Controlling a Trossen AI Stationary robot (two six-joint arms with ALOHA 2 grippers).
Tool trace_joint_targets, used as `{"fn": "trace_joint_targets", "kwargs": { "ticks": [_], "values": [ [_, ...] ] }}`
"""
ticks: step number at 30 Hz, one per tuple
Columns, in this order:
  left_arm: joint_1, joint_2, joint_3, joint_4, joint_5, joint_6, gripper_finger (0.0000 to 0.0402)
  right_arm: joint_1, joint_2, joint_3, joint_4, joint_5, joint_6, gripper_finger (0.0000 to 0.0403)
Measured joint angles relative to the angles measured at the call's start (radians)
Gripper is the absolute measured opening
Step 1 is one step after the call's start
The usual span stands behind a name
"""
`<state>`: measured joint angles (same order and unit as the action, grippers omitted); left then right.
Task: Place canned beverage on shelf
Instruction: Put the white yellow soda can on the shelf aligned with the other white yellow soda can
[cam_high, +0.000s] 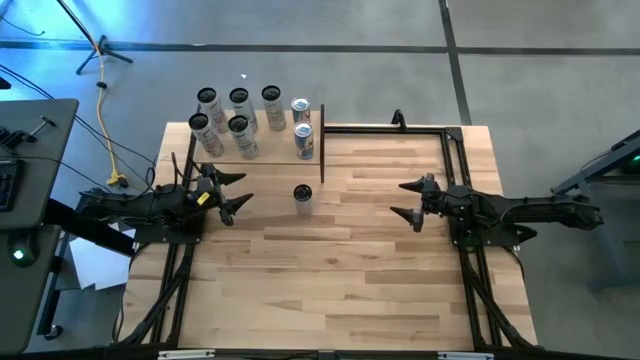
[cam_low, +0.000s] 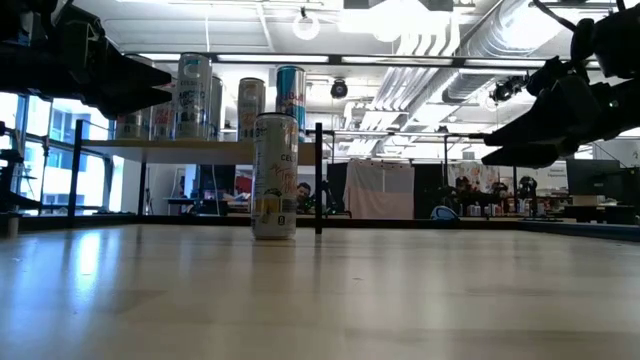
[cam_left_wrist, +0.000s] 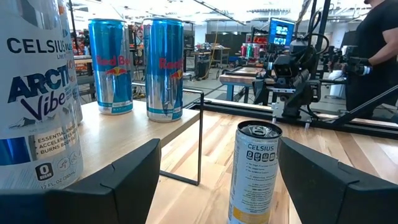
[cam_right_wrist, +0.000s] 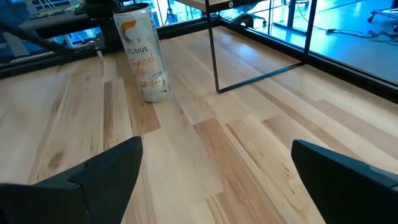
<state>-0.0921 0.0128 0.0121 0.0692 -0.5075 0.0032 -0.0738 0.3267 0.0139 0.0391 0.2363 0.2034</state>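
Observation:
A slim white Celsius can (cam_high: 303, 198) (cam_low: 274, 176) (cam_left_wrist: 255, 171) (cam_right_wrist: 144, 53) stands upright on its base on the wooden tabletop, near the middle. The shelf (cam_high: 262, 150) (cam_low: 180, 148) (cam_left_wrist: 118, 127), a pale board on thin black posts, stands at the far left and bears several upright cans, two of them blue ones (cam_left_wrist: 164, 68). My left gripper (cam_high: 232, 195) (cam_left_wrist: 219, 146) hovers open to the left of the lone can, pointing at it. My right gripper (cam_high: 408, 200) (cam_right_wrist: 216, 144) hovers open to its right, farther off.
A bare black metal frame (cam_high: 392, 128) runs along the table's far right part. A thin black shelf post (cam_high: 322, 140) (cam_right_wrist: 212, 56) stands just beyond the lone can. Bare planks (cam_high: 340, 270) lie between the arms and the near edge. A person (cam_left_wrist: 379, 43) stands beyond the table.

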Motion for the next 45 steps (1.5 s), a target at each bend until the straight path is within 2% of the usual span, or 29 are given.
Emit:
{"fn": "trace_joint_targets", "kwargs": {
  "ticks": [7,11,14,16,21,25,28,31,38,45],
  "values": [
    [0.000,0.000,0.000,0.008,0.000,0.012,0.0289,0.000,0.000,0.000,-0.001,0.000,0.001,0.0400],
    [-0.001,0.000,0.000,0.008,0.005,-0.059,0.0289,0.000,0.000,0.000,-0.001,0.000,0.006,0.0400],
    [-0.001,0.000,0.000,0.035,-0.058,-0.158,0.0289,0.000,0.000,0.000,-0.002,0.000,0.001,0.0400],
    [-0.001,0.000,0.000,0.028,-0.091,-0.275,0.0289,0.000,0.000,0.000,-0.002,0.000,0.001,0.0400],
    [-0.015,0.015,0.000,0.038,-0.039,-0.504,0.0289,0.000,0.000,0.000,-0.002,0.000,0.001,0.0400],
    [-0.050,0.084,0.004,0.178,-0.020,-0.529,0.0289,0.000,0.000,0.000,-0.002,0.000,0.004,0.0400],
    [-0.083,0.194,0.042,0.228,-0.020,-0.527,0.0289,0.000,0.000,0.000,-0.002,0.000,0.005,0.0400],
    [-0.117,0.362,0.122,0.244,-0.039,-0.526,0.0289,0.000,0.000,0.000,-0.002,0.000,0.006,0.0400],
    [-0.176,0.828,0.439,0.224,-0.094,-0.395,0.0289,0.000,0.000,0.000,-0.002,0.000,0.001,0.0400],
    [-0.192,1.136,0.797,-0.010,-0.129,-0.394,0.0289,0.000,0.000,0.000,-0.002,0.000,0.001,0.0400]
  ]
}}
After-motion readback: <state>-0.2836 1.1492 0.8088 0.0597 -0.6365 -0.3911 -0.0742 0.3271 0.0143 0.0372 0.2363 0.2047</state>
